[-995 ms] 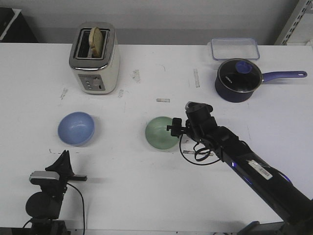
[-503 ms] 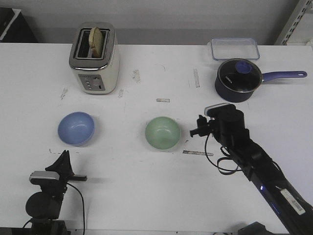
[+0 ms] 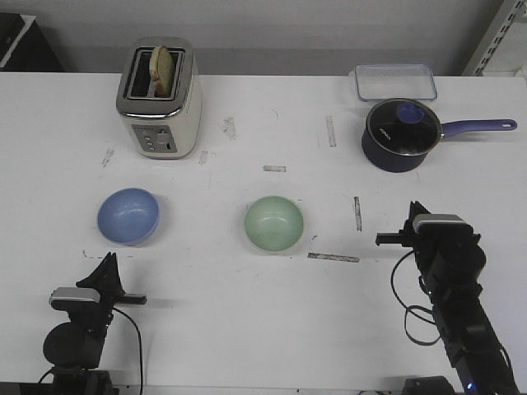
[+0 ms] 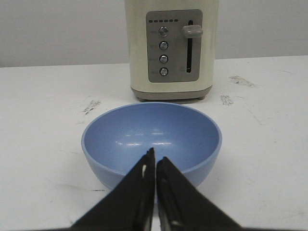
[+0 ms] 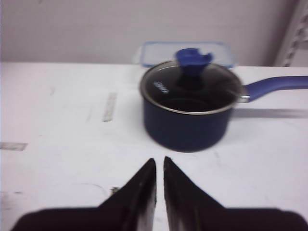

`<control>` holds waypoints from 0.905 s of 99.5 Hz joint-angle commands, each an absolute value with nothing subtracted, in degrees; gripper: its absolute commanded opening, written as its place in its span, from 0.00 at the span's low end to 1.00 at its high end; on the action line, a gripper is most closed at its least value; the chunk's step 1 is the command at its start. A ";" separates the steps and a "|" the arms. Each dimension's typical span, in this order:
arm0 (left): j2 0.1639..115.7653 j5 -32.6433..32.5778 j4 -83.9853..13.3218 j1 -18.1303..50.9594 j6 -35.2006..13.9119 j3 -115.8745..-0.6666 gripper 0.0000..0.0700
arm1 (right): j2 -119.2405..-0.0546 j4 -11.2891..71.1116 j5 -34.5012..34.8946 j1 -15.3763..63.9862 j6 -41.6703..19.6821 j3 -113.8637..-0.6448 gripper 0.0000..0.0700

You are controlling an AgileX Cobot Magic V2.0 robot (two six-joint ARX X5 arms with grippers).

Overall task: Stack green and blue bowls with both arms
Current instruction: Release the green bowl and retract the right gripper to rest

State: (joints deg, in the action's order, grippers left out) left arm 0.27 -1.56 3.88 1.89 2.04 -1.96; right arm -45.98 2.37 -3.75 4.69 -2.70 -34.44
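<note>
The blue bowl [image 3: 128, 216] sits upright on the white table at the left. It fills the left wrist view [image 4: 151, 139], just beyond my left gripper [image 4: 155, 161]. My left gripper [image 3: 107, 265] is shut and empty, a little nearer the front edge than the bowl. The green bowl [image 3: 274, 223] sits upright at the middle of the table, with nothing touching it. My right gripper [image 3: 416, 212] is shut and empty, well to the right of the green bowl. In the right wrist view the right gripper [image 5: 160, 164] points at the saucepan, and the green bowl is out of that view.
A cream toaster [image 3: 160, 99] with bread stands at the back left, behind the blue bowl [image 4: 174, 48]. A dark saucepan [image 3: 401, 136] with a purple handle stands at the back right [image 5: 187, 108]. A clear lidded container [image 3: 395, 81] lies behind it. Tape marks dot the table.
My right arm has drawn back from the green bowl to the right front of the table. The green bowl still sits flat. The left arm has not moved.
</note>
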 commanded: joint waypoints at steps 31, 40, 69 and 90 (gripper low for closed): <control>0.19 -1.58 4.75 1.93 2.28 -0.71 0.00 | -33.26 -0.03 -3.90 1.32 -1.91 -24.40 0.02; 0.19 -1.58 4.75 1.93 2.26 -0.71 0.00 | -29.45 -0.27 -3.90 1.50 -1.91 -21.69 0.02; 0.19 -1.58 4.75 1.93 2.26 -0.71 0.00 | -18.70 3.03 -3.81 1.54 -1.93 -18.39 0.02; 0.19 -1.58 4.75 1.93 2.26 -0.71 0.00 | -14.04 3.07 -1.39 1.54 -1.85 -18.39 0.02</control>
State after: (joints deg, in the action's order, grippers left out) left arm 0.27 -1.56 3.88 1.89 2.04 -1.96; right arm -14.48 3.55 -1.52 1.45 -2.33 -18.28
